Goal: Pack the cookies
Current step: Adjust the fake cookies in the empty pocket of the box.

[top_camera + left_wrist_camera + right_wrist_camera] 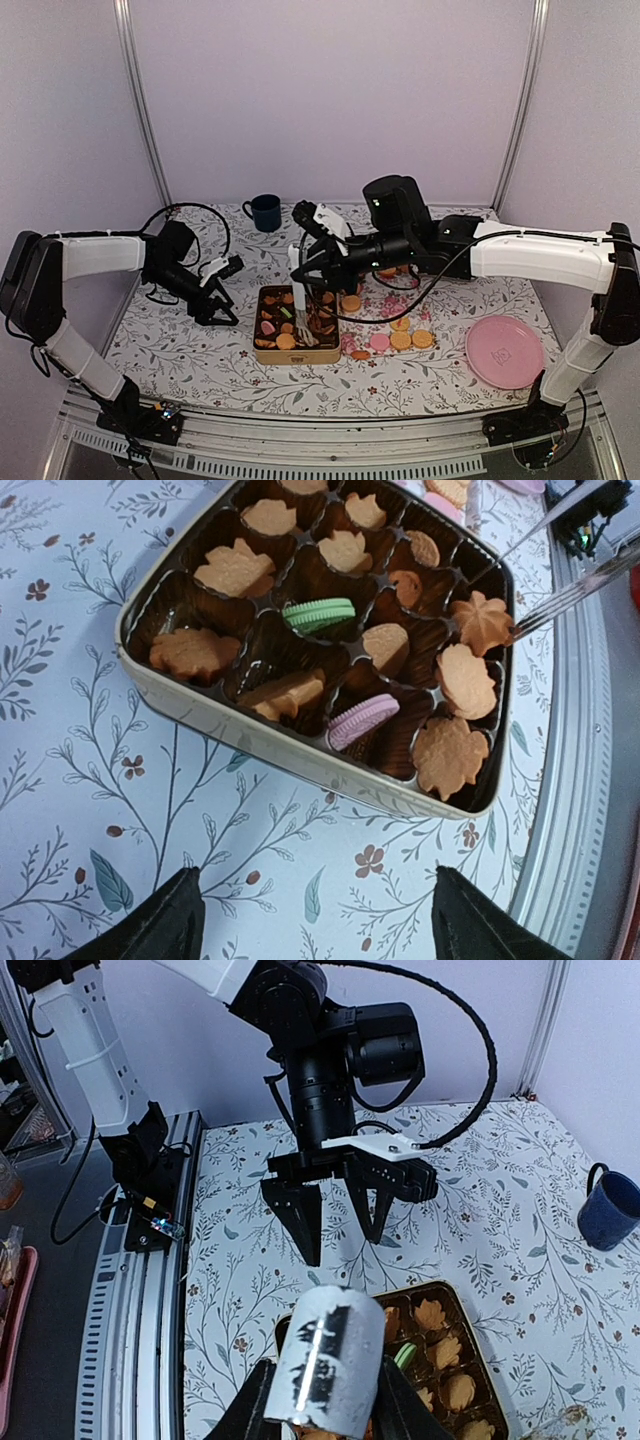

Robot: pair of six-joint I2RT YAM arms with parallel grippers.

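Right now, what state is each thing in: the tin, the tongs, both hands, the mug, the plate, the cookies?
right hand: shut on the tongs.
tongs: tips apart, down in the cookie tin.
cookie tin: open, tray partly filled.
left hand: open, empty.
blue mug: upright.
pink plate: bare.
loose cookies: flat beside the tin, not yet packed.

The table point(180, 350) is white, patterned with grey-green sprigs and small brown flowers. The tin point(283, 356) is gold, its tray point(185, 605) dark brown. The cookies point(235, 570) are golden-orange, save one green cookie point(318, 613) and some pink cookies point(362, 720). The plate point(505, 352) is pink, the mug point(265, 212) navy, the utensil point(325, 1365) silver.
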